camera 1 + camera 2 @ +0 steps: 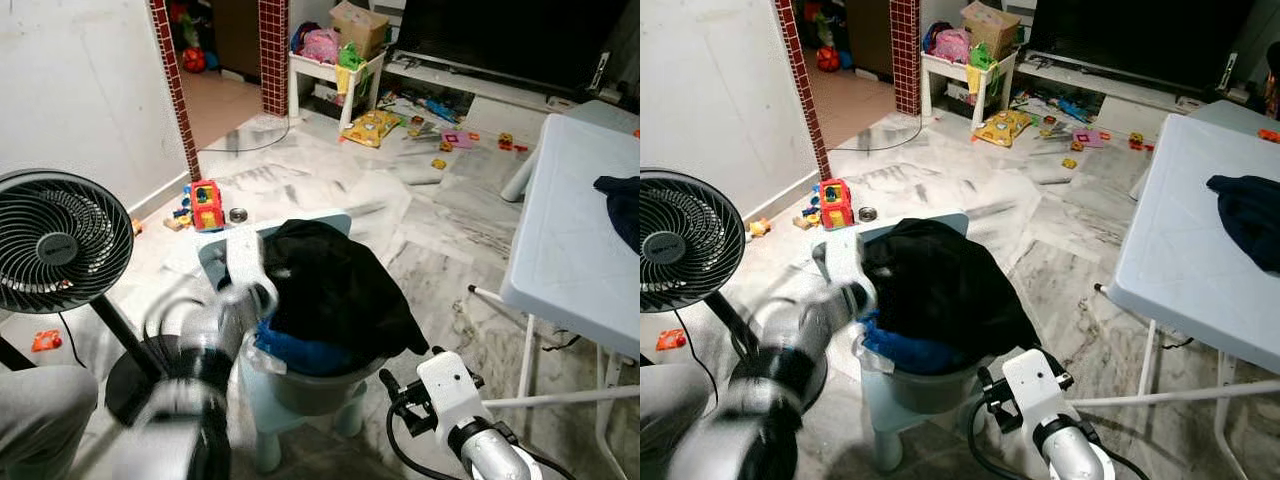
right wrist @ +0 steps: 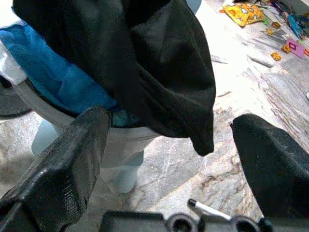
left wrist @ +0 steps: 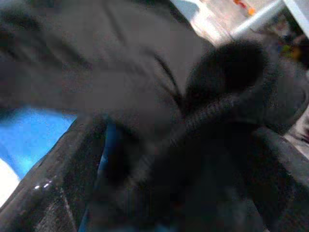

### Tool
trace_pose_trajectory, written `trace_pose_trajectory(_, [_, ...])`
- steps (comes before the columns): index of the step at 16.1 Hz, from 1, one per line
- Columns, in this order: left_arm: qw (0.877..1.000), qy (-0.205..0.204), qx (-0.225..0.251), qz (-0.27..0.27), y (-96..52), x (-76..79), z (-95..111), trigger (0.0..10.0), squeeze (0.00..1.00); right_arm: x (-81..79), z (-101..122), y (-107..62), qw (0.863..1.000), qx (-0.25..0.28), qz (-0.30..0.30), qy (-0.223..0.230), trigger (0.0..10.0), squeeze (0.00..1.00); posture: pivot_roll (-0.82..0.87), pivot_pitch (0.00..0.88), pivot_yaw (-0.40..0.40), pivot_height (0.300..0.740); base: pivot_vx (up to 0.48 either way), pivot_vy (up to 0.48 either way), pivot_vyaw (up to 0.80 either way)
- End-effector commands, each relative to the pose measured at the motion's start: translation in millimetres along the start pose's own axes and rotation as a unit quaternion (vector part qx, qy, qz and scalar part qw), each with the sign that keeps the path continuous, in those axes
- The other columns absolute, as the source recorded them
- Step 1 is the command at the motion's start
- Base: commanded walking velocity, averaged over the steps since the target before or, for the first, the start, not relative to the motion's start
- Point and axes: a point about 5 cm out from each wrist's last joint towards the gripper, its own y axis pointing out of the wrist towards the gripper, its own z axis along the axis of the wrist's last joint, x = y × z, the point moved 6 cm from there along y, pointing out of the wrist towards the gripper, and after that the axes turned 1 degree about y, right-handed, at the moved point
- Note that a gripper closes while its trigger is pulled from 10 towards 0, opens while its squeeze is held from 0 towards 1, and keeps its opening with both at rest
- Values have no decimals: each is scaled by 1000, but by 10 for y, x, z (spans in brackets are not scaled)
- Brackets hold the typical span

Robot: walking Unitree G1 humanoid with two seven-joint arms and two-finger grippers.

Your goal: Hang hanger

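A black garment point(image 1: 330, 280) is heaped over a blue cloth point(image 1: 300, 352) in a grey basin point(image 1: 310, 385), which stands on a pale blue stool point(image 1: 262, 425). My left arm is motion-blurred, and its gripper point(image 1: 250, 275) is at the left edge of the black garment. The left wrist view is close on bunched black fabric point(image 3: 159, 96). My right gripper point(image 2: 169, 118) is open and empty, low at the basin's front right, facing the hanging hem of the garment point(image 2: 193, 96).
A black floor fan point(image 1: 55, 240) stands close on the left. A white folding table point(image 1: 580, 230) on the right carries a dark garment point(image 1: 622, 205). Toys point(image 1: 205, 205) lie scattered on the marble floor behind the stool.
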Motion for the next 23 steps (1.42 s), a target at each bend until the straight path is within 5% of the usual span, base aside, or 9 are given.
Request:
trace_pose_trajectory(1, [1000, 12, -12, -25, -55, 108, -63, 10000, 1000, 27, 6, -4, 1000, 3, 0, -4, 10000, 0, 33, 0, -65, 740, 0, 0, 0])
trace_pose_trajectory(8, [997, -14, -11, -77, -326, 240, -150, 10000, 1000, 15, 2, 13, 1000, 2, 9, -9, 10000, 0, 49, 0, -84, 740, 0, 0, 0])
trace_pose_trajectory(10, [990, 27, -43, -134, -464, 384, -270, 10000, 1000, 16, -3, 17, 1000, 2, 11, -11, 10000, 0, 56, 0, -86, 740, 0, 0, 0])
trace_pose_trajectory(13, [989, 2, -80, -121, -455, 326, -396, 10000, 1000, 4, 2, 28, 1000, 3, 12, -10, 10000, 0, 53, 0, -83, 740, 0, 0, 0])
trace_pose_trajectory(15, [983, -45, -98, -152, -516, 475, -395, 10000, 1000, -16, 1, 26, 1000, 3, 15, -9, 10000, 0, 54, 0, -82, 740, 0, 0, 0])
trace_pose_trajectory(19, [976, -102, -127, -147, -563, 493, -465, 10000, 973, -8, -2, 35, 1000, 2, 17, -11, 10000, 0, 58, 0, -86, 740, 0, 0, 0])
trace_pose_trajectory(20, [973, -111, -136, -148, -576, 512, -481, 10000, 318, -13, 3, 41, 1000, 3, 19, -12, 10000, 0, 60, 0, -86, 740, 0, 0, 0])
trace_pose_trajectory(21, [972, -118, -138, -149, -585, 527, -481, 10000, 63, -12, 4, 45, 1000, 3, 19, -12, 10000, 0, 60, 0, -85, 740, 0, 0, 0])
trace_pose_trajectory(23, [975, -116, -135, -134, -574, 486, -463, 10000, 0, -7, 8, 59, 1000, 3, 20, -13, 10000, 0, 65, 0, -83, 740, 0, 0, 0])
